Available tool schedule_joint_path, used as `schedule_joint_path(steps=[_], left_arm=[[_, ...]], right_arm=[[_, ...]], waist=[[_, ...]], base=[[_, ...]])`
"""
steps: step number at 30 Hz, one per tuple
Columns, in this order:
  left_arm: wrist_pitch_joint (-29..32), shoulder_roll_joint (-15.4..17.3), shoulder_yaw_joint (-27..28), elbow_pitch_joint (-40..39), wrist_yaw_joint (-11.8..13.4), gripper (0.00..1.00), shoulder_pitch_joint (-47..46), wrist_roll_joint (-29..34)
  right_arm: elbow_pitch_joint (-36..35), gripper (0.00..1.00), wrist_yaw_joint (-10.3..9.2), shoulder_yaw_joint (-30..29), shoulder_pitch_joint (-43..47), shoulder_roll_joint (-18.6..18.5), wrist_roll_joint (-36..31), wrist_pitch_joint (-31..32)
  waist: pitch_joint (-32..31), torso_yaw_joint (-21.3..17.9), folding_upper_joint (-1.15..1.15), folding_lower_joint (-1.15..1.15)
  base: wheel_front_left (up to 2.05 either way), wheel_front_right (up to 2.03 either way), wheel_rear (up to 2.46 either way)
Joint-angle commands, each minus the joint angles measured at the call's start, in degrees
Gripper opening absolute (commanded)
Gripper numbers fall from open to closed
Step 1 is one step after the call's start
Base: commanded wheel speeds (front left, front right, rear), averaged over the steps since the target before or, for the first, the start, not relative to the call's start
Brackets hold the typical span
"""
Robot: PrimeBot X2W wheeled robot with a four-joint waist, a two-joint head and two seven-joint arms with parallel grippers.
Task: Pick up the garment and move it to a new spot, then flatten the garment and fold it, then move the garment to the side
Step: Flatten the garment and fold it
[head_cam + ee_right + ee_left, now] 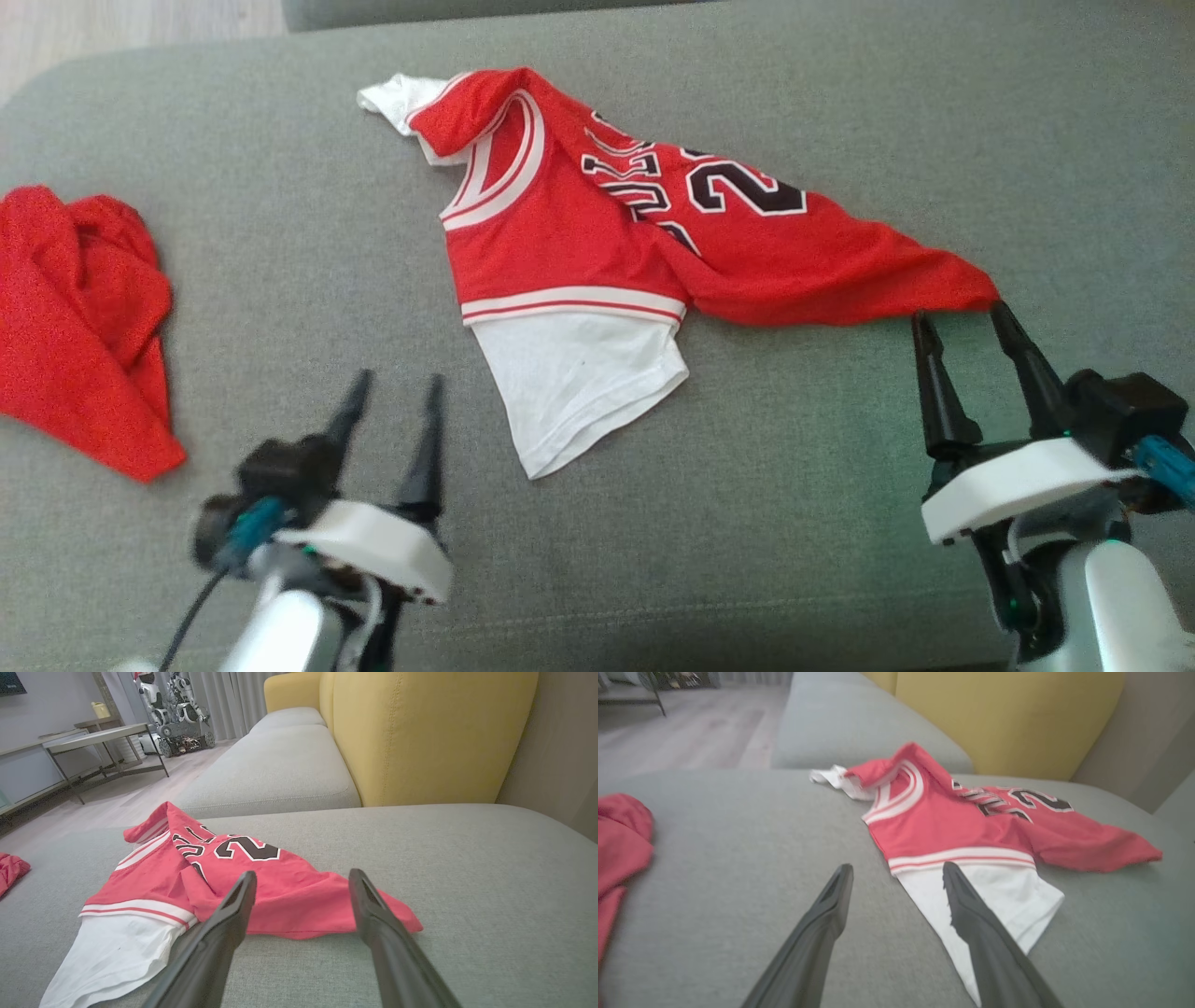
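Grey sofa cushion: red/white jersey crumpled, black no. showing.

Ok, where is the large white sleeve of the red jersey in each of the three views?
Head view: white sleeve at centre, just below the striped band.
Left wrist view: white sleeve right of centre, lower half.
Right wrist view: white sleeve in the lower left corner.
Shared landmark: the black number.
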Motion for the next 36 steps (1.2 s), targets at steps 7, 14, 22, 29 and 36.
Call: schedule_joint_path(steps=[7,14,22,29,36], left_arm=[[5.4,-3.5,-3.9,8.0,-5.7,1.00,-6.3,-3.5],[8.0,-5.5,-4.5,16.2,-7.7,1.00,-8.7,-6.4],[9.7,-6.7,-5.6,22.3,-11.0,0.00,-11.8,-8.9],[7.3,-6.5,-6.5,22.5,-11.0,0.00,-12.7,-7.7],[5.1,-5.7,-5.8,20.8,-9.9,0.00,-14.4,-7.0]], right_arm=[[-1.9,1.00,-0.04,3.0,-2.5,-0.3,0.2,0.2],[-1.6,1.00,-0.04,3.5,-3.3,-0.3,0.1,0.2],[-0.9,1.00,-0.04,2.3,-3.9,-0.3,0.3,0.2],[1.9,1.00,-0.04,-2.2,-5.1,-0.3,-1.3,1.5],[8.1,1.00,-0.04,-6.4,-9.5,-3.3,-2.5,5.3]], waist=[[3.9,-0.7,0.00,0.00],[6.3,-1.6,0.00,0.00],[7.6,-2.0,0.00,0.00],[7.8,-2.0,0.00,0.00],[9.4,-0.6,0.00,0.00]], base=[[0.00,0.00,0.00],[0.00,0.00,0.00],[0.00,0.00,0.00],[0.00,0.00,0.00],[0.00,0.00,0.00]])
